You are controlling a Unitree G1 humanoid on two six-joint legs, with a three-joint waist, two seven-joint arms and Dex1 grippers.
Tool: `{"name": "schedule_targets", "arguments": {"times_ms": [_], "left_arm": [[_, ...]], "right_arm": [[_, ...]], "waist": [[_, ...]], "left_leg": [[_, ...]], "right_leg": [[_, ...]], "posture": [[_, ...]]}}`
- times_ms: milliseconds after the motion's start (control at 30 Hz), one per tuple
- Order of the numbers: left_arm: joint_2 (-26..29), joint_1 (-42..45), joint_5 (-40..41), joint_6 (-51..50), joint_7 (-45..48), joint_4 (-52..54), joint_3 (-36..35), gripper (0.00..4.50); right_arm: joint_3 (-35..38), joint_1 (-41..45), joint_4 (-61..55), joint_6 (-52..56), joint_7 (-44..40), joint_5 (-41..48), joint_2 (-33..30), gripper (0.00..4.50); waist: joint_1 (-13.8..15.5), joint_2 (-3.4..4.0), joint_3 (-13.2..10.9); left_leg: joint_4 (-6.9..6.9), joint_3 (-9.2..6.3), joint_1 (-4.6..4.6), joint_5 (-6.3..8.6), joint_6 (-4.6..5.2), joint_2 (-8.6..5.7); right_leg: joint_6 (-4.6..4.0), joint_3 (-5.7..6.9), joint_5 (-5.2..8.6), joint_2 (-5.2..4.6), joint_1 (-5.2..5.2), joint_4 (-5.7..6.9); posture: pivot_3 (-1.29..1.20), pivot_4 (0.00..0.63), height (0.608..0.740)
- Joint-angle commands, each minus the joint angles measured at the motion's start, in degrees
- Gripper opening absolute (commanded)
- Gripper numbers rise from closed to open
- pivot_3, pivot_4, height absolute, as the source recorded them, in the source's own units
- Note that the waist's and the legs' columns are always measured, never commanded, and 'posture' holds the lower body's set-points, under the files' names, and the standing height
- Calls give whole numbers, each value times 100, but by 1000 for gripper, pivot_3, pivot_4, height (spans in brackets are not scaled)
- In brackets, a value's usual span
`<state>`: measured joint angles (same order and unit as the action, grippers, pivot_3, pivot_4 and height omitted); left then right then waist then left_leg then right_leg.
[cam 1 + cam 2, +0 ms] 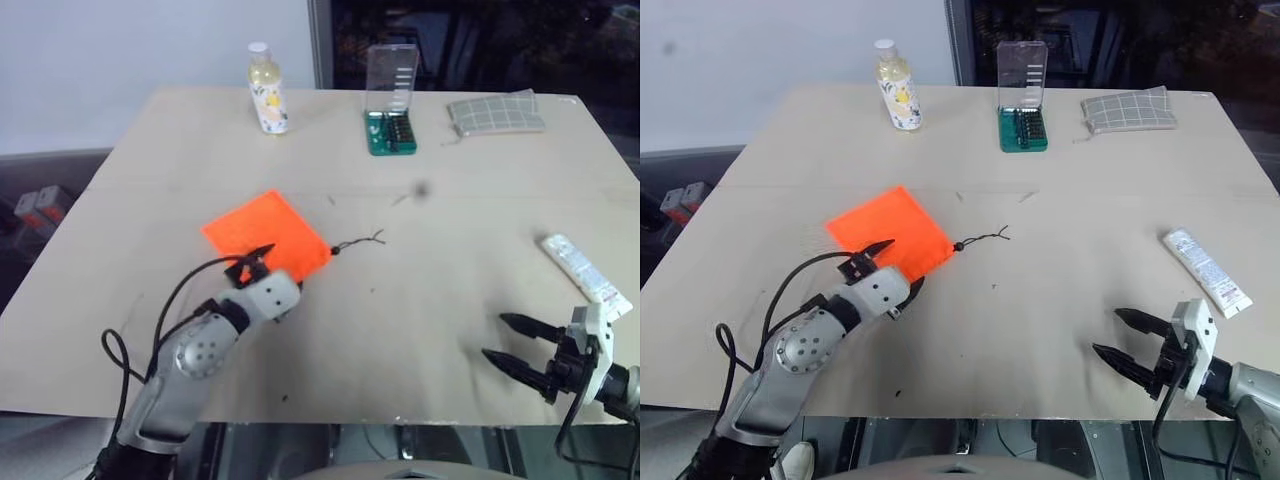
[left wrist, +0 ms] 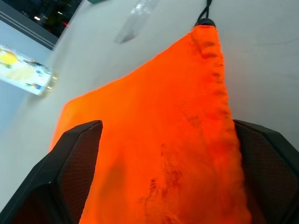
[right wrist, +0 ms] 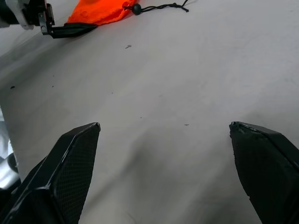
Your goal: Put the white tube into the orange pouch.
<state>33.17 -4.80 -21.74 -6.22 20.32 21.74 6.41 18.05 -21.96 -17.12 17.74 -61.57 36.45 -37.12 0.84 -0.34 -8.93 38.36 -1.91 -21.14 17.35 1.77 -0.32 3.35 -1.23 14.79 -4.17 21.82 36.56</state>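
Observation:
The orange pouch lies flat on the table left of centre, its thin dark cord trailing off to the right. My left gripper is open at the pouch's near edge. In the left wrist view the orange fabric lies between the two black fingers. The white tube lies flat near the table's right edge. My right gripper stands open over bare table by the front edge, nearer than the tube and to its left, with nothing between its fingers.
Along the far edge stand a yellowish bottle with a white cap, a green case with a raised clear lid and a grey checked pouch. Bare tabletop separates the pouch from the tube.

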Motion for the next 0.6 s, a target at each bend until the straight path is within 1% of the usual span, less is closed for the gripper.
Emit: {"name": "schedule_targets", "arguments": {"times_ms": [33, 167, 300, 600], "left_arm": [[-158, -97, -340, 164, -465, -157, -22, 4484], [-346, -86, -561, 301, -762, -345, 70, 4484], [-516, -163, -571, 397, -940, -393, 16, 4484], [-907, -354, -179, 432, -989, -60, -205, 4484]], "right_arm": [[17, 2, -80, -103, 31, -2, 42, 4500], [17, 52, -28, -179, 91, -39, 113, 4500], [18, 99, -12, -172, 114, -62, 154, 4500], [19, 118, 41, -195, 111, -120, 209, 4500]], "waist": [[1, 2, 1], [1, 3, 2], [1, 5, 4], [1, 5, 4]], "left_leg": [[0, 0, 0, 0, 0, 0], [1, 0, 1, 0, 0, 0], [1, 0, 2, 0, 0, 0], [1, 0, 0, 0, 0, 0]], "right_leg": [[0, 0, 0, -1, 0, 0], [0, 0, 0, -3, 0, 1], [0, 0, 0, -3, -1, 5], [0, 0, 0, -5, 0, 4]], "posture": [[0, 150, 740], [0, 150, 740], [0, 150, 740], [0, 150, 740]]}}
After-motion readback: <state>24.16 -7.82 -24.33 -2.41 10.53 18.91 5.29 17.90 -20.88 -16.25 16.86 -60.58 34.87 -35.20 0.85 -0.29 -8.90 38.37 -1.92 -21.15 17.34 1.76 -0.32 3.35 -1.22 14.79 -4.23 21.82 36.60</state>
